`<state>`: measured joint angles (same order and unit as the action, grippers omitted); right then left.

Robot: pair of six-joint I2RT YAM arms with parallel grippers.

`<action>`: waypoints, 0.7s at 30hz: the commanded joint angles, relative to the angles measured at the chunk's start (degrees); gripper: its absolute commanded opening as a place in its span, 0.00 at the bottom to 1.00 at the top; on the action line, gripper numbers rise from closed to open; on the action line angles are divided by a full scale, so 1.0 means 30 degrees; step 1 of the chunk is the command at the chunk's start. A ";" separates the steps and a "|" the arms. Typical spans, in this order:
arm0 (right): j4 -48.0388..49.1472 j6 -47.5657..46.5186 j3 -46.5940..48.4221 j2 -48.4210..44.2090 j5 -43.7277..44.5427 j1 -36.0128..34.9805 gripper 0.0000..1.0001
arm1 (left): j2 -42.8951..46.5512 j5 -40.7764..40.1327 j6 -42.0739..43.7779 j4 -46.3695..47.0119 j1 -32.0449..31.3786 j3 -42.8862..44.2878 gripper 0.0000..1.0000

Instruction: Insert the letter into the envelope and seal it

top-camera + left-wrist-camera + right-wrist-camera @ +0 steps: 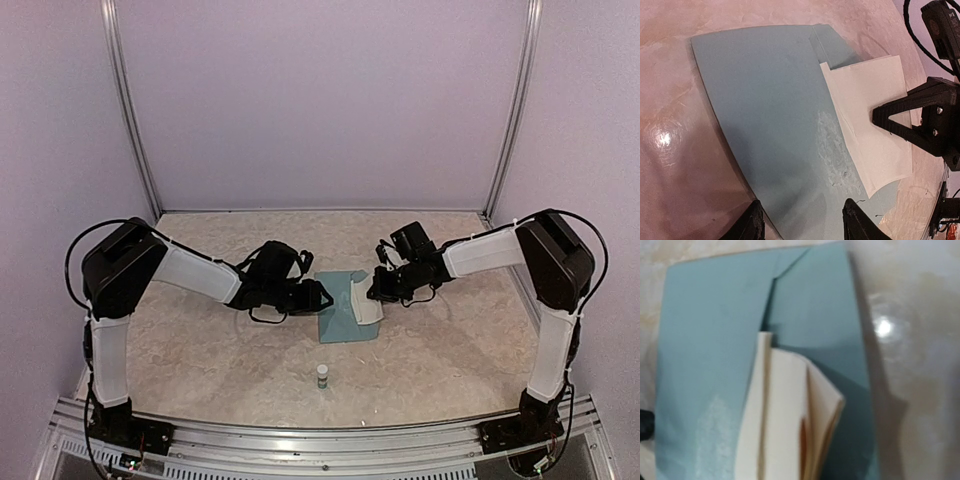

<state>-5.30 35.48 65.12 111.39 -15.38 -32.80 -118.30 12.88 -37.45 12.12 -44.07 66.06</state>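
Teal envelope (338, 312) lies flat mid counter (200, 350), folded letter (369, 304) on its right part. Right tool (377, 294) pinches the letter; left tool (804, 214) is spread over the envelope's left edge. 1 glue stick (322, 375) stands nearer.

Letter (790, 410) blurred, lower end cut by frame edge. Glue stick (322, 376) label too small to read.
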 commanded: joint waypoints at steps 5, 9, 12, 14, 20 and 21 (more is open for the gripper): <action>0.0837 0.0108 0.0802 0.1001 -0.0851 -0.0593 0.00 | -0.0754 0.0309 0.0328 -0.0583 -0.0190 0.0499 0.50; 0.0851 -0.0005 0.0907 0.0971 -0.0932 -0.0626 0.00 | -0.0741 0.0192 0.0326 -0.0583 -0.0246 0.0545 0.50; 0.0401 -0.0470 0.0976 0.0574 -0.0377 -0.0640 0.00 | -0.0418 -0.0251 0.0355 -0.0584 -0.0208 0.0331 0.50; 0.0012 -0.0816 0.0997 0.0154 0.0054 -0.0623 0.03 | -0.0067 -0.0426 0.0326 -0.0543 -0.0151 0.0110 0.50; -0.1342 -0.1700 0.1030 -0.0977 0.1382 -0.0620 0.24 | 0.0758 -0.0705 0.0324 -0.0495 -0.0085 -0.0251 0.50; -0.1650 -0.1861 0.1093 -0.1111 0.1691 -0.0630 0.26 | 0.0908 -0.0726 0.0333 -0.0513 -0.0075 -0.0253 0.50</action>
<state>-6.13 32.58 66.87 112.07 -14.37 -34.09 -118.43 12.14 -37.08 11.88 -44.34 66.39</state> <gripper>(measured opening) 0.226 0.499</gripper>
